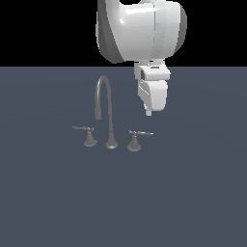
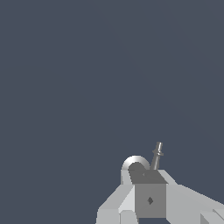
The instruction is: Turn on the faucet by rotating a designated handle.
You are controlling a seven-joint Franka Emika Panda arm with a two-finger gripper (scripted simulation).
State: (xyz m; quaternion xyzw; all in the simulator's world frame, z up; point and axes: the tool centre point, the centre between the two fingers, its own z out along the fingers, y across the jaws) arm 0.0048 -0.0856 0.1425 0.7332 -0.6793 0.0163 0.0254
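Now, a flat, matte slate-blue floor (image 1: pixel 183 202) is seen stretching across the whole lower part of the exterior view, with nothing but plain black behind it above a straight horizon. No texture or seam is shown on that surface; it is rendered as one even tone.

Set on it is the faucet (image 1: pixel 105 103), a small set in dull grey metal. Its spout is a tall, thin gooseneck, arched over at the top and dropped to a short nozzle on the exterior view's left, with a small flared foot. It is flanked by two lever handles on flared conical bases. The handle (image 1: pixel 137 137), with its thin horizontal lever ended in a pale whitish tip, is placed on the exterior view's right of the spout; the twin handle (image 1: pixel 88 135), with a darker lever, is placed on the left. All three are stood apart, in a row.

Above, the glossy white, rounded arm (image 1: pixel 140 29) is shown, and the gripper (image 1: pixel 150 108) is hung above and slightly behind the pale-tipped handle, clear of it. Whether its fingers are apart or together cannot be told. In the wrist view, only blocky grey-white gripper parts and a handle's cone (image 2: pixel 133 164) and lever are caught.
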